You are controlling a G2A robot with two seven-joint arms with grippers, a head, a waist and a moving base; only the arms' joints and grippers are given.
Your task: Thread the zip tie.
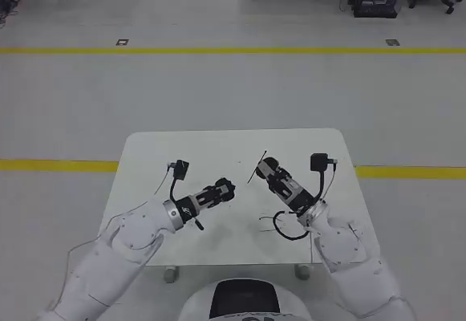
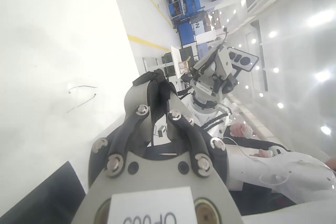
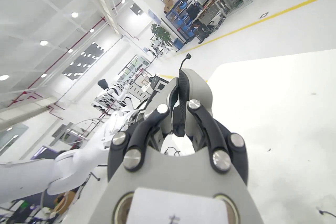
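Jaws of the left gripper (image 1: 227,189) are pressed together, pad against pad, and I can see nothing between them in the left wrist view (image 2: 157,77). It hangs above the middle of the table (image 1: 216,144), its tips pointing toward the other arm. Just to its right, the right gripper (image 1: 264,168) is clamped on the zip tie (image 1: 257,168). In the right wrist view the black strap rises from between the closed pads (image 3: 183,83), with the small square head (image 3: 187,56) at the free end, clear of the table.

The tie looks very light and springy — stiff enough to stand up from the grip, yet likely to bend or whip if pushed from the end. Its smooth plastic could slide in the pads. I judge that the second hold is best taken close behind the pointed tail, so the short free length stays straight when it meets the head's slot.

Count: two grippers, one held zip tie, one table. Two thin loose ties (image 2: 84,87) — as they appear — lie flat on the table top.
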